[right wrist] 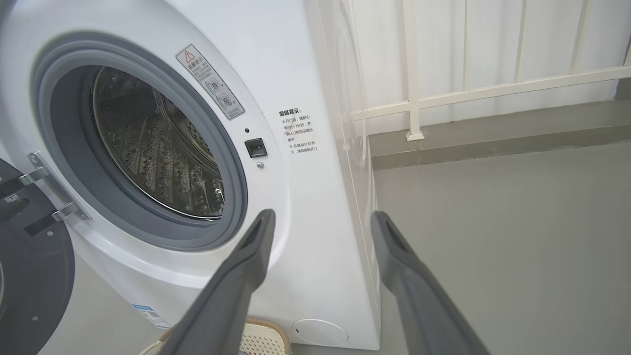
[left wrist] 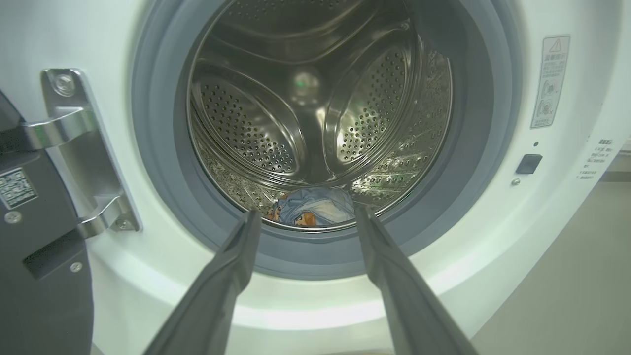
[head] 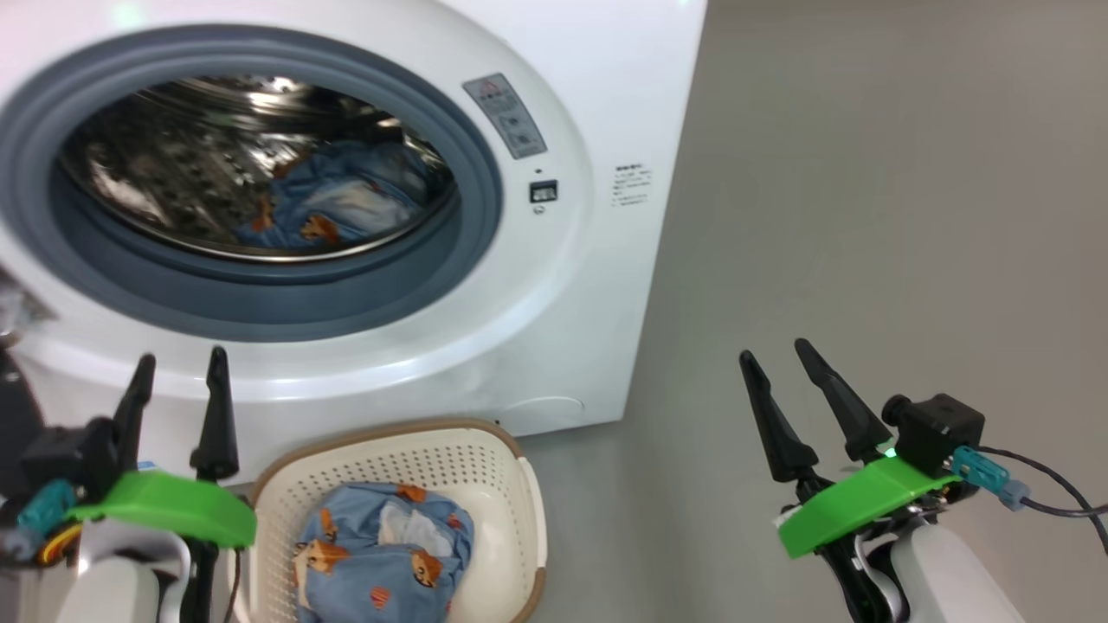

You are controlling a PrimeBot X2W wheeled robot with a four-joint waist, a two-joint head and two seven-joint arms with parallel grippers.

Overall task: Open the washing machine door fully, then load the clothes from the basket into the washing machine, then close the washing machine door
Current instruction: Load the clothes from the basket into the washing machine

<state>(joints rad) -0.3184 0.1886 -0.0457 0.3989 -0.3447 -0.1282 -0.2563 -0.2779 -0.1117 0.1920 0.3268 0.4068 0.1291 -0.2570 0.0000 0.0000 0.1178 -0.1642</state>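
- Left hand (head: 182,355) at 8 o'clock in the head view: fingers pointing up, standing apart, gripping nothing.
- Right hand (head: 773,350) at 4 o'clock: fingers likewise apart and empty, over bare grey floor (head: 866,216).
- Basket (head: 389,430) at 6 o'clock on the floor, between the two hands and nearer the left one, just in front of the machine's base; inside it a bunched light blue bear-print garment (head: 381,554).
- Washing machine (head: 563,303) beyond the basket, at 11 o'clock, its mouth uncovered and ringed by a grey gasket (head: 260,303).
- Washing machine door (left wrist: 39,276) swung wide on a metal hinge (left wrist: 74,133), at 9 o'clock of the opening in the left wrist view, dark inner face showing.
- Warning sticker (head: 505,115) at 2 o'clock of the opening, small dark latch slot (head: 543,191) at 3 o'clock.
- Second bear-print garment (left wrist: 315,207) inside the steel drum (left wrist: 305,98), lying at the drum's 6 o'clock low point just behind the gasket lip.
- White railing (right wrist: 411,74) at 1 o'clock in the right wrist view, past the machine's side.
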